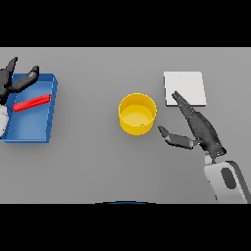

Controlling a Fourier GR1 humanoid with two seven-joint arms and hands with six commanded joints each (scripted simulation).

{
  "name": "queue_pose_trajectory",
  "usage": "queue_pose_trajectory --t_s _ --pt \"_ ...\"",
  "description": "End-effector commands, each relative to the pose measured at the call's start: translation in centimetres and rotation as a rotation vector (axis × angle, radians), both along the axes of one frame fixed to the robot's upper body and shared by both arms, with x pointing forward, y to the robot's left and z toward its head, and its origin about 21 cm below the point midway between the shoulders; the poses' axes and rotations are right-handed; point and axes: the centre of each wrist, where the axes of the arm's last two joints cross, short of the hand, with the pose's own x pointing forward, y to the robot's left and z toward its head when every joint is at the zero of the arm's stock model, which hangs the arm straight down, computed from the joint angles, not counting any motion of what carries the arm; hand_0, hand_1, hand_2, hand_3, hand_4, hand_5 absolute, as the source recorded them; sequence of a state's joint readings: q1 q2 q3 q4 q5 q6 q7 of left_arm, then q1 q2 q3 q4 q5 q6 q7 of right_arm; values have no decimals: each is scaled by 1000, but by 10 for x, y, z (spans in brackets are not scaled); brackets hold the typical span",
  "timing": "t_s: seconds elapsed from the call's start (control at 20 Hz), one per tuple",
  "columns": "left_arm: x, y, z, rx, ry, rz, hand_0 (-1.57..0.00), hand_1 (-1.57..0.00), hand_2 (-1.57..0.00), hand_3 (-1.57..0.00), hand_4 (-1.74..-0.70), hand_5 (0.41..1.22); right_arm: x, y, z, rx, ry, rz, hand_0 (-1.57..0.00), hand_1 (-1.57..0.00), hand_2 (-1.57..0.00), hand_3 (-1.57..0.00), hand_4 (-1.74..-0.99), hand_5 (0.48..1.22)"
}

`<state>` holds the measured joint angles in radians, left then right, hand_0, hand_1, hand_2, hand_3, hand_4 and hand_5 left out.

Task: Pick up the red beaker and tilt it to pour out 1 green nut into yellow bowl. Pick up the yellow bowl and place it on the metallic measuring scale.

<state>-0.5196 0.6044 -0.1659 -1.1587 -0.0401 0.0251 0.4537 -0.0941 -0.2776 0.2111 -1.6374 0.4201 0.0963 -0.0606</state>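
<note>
Right robot hand (198,128) spread just right of the yellow bowl (138,113); should close squarely round its wall before lifting toward the scale (184,88)

I count on the table (88,166): one yellow bowl (138,114), centre of frame; one blue tray (34,122), far left; one red beaker (32,103) lying in that tray; one pale square plate (185,87), upper right. Robot hands, two: left robot hand (11,81) at upper left, right robot hand (198,128) at right.
</note>
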Motion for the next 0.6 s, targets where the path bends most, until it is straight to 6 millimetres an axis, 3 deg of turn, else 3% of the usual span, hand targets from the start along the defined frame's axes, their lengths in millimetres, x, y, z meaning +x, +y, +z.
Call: queue_pose_trajectory --t_s 0.0,0.15,0.55 --pt "0 0 0 -5 9 8 -13 -11 -11 -11 -800 673 7 4 2 -68 6 27 1 1 1 1 -1128 637" --pt "-1 -2 1 -15 21 5 -6 -5 -5 -5 -806 687 26 16 19 -295 -66 159 1 1 1 1 -1142 627" --pt "-6 2 -1 -18 25 -9 0 0 0 0 -805 692 57 47 25 -653 -117 464 1 1 1 1 -1156 642"
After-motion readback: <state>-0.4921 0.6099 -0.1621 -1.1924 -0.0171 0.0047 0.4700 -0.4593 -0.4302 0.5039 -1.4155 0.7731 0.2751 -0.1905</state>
